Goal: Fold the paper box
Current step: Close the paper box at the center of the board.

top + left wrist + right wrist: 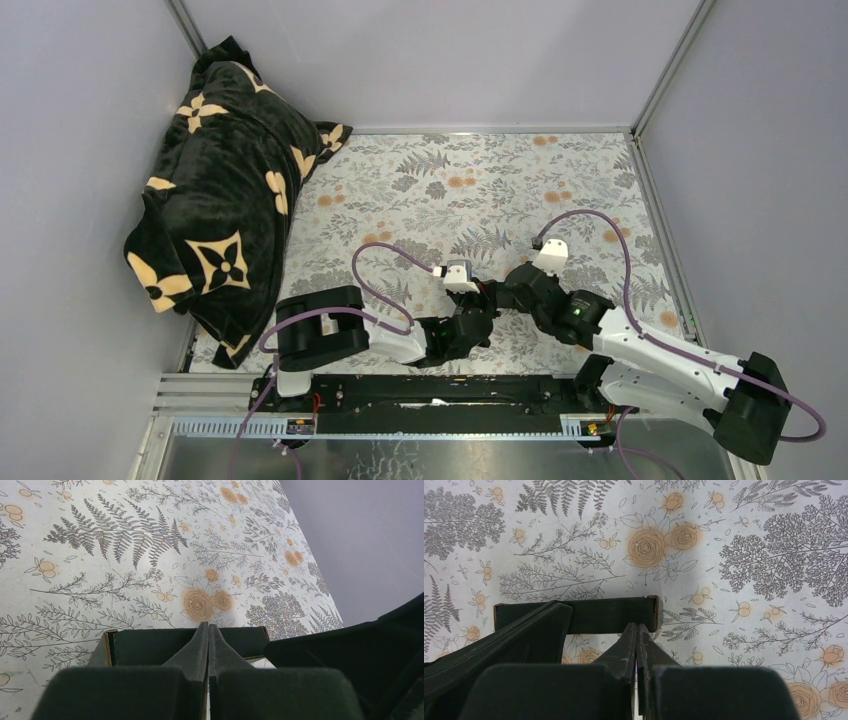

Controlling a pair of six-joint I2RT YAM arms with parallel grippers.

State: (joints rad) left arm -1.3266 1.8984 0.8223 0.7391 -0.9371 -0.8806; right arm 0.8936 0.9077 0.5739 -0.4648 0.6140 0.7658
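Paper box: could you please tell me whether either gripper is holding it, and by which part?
Both seem to: the left gripper and right gripper are each shut on a wall of the paper box.

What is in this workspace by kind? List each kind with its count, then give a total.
paper box: 1
blanket: 1
grippers: 2, the left gripper and the right gripper
Total: 4

paper box (pixel 604 615) on table (pixel 480 180), blanket (pixel 225 190) far left
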